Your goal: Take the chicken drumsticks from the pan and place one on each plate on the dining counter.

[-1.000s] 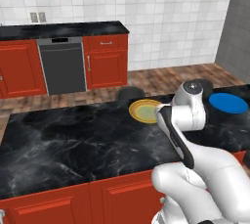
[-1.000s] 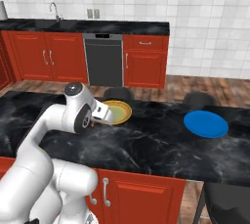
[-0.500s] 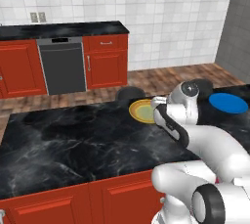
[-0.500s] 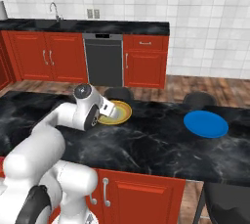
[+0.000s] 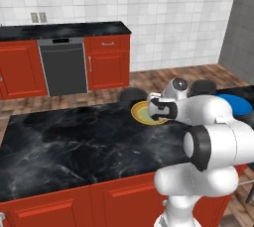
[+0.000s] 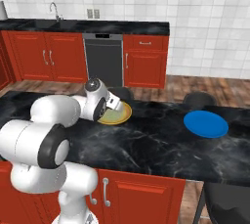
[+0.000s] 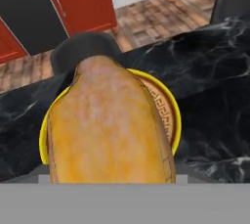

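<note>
A red-cabinet kitchen with white tile walls surrounds the black marble surface (image 5: 74, 141), which carries two plates: the yellow plate (image 6: 118, 116) at its far edge and the blue plate (image 6: 205, 123) well off to the right. The claw (image 5: 159, 111) hangs over the yellow plate, pinching a chicken drumstick (image 7: 110, 130) between its fingers; the jaws stand fairly wide apart, closed on the meat and not spread free. In the hand view the drumstick lies straight ahead of the claw, its long axis running away from the camera toward the plate's far rim, and it covers most of the plate's middle, with the gold rim showing on both sides. Whether the meat touches the plate or hovers just above it cannot be told. It looks lumpy and oval, golden orange with paler mottling on its upper face. Judging by this, the coming move is a straight release onto the yellow plate, since the drumstick already lies over it. The blue plate is bare.
</note>
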